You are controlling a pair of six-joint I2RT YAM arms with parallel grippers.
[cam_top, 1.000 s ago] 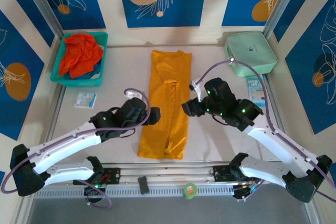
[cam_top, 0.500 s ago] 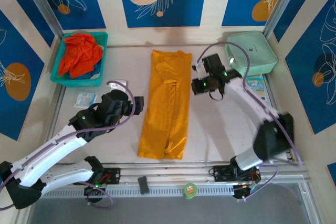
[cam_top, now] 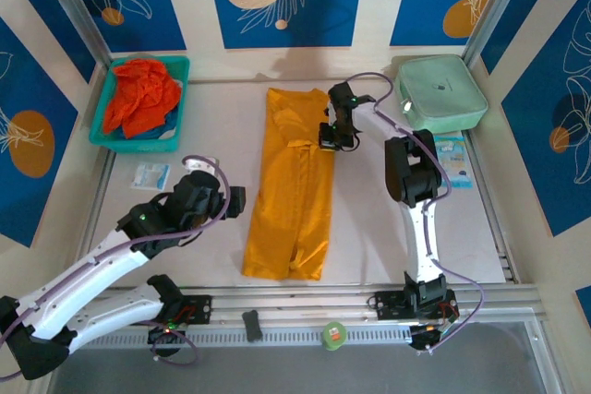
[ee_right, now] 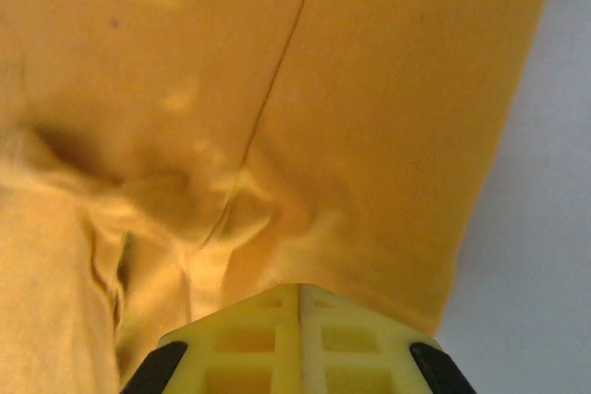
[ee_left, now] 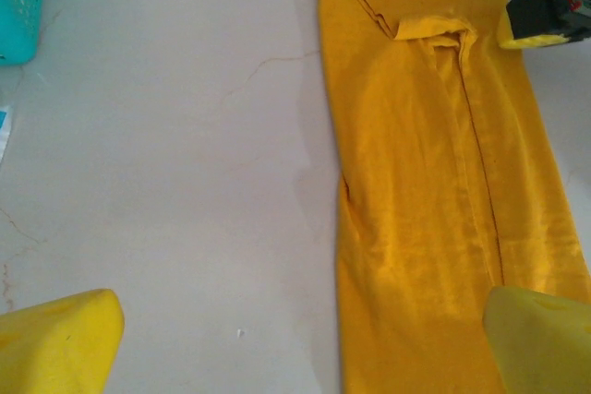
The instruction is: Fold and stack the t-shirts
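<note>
The yellow-orange t-shirt (cam_top: 294,182) lies folded into a long strip down the middle of the table, collar end far. My right gripper (cam_top: 326,134) is stretched out to the strip's right edge near the sleeve fold, and its yellow fingers (ee_right: 263,334) are pressed together on puckered cloth (ee_right: 277,136). My left gripper (cam_top: 237,200) hovers open just left of the strip, its fingertips (ee_left: 55,343) wide apart over bare table and the shirt's left edge (ee_left: 425,182). The red-orange t-shirt (cam_top: 138,94) is bunched in the teal basket (cam_top: 111,140).
A mint-green zipped case (cam_top: 441,89) sits at the back right corner. Small packets lie at the left (cam_top: 150,175) and the right (cam_top: 451,159). A green tape roll (cam_top: 333,334) rests on the front rail. Metal frame posts edge the table.
My right arm has come down onto the far right edge of the yellow-orange shirt. My left gripper has drawn back to the left, off the shirt.
</note>
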